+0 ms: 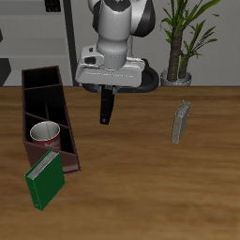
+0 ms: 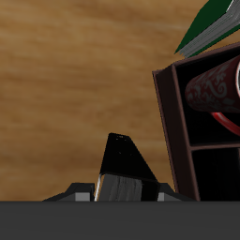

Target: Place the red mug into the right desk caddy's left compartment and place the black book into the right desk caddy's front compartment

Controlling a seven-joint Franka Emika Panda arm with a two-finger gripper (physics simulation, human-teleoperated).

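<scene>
Gripper (image 1: pixel 107 94) fingers clamping small thick black hardcover book (image 1: pixel 107 106), carrying it above table; red patterned mug (image 1: pixel 44 136) already sitting in long maroon caddy (image 1: pixel 42 89). Advice: keeping book upright, aligning over front compartment.

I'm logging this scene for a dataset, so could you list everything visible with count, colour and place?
red mug: one, red with pale grey inside, standing in the desk caddy.
desk caddy: one, dark maroon-brown, long, on the table.
black book: one, black, hanging upright in the gripper above the table.
green book: one, green, standing just clear of the caddy's end nearest the table's front edge.
grey book: one, thin, grey, standing upright farther along the table.
potted plant: one, green, behind the table.
gripper: one, white and grey, shut on the black book.
</scene>
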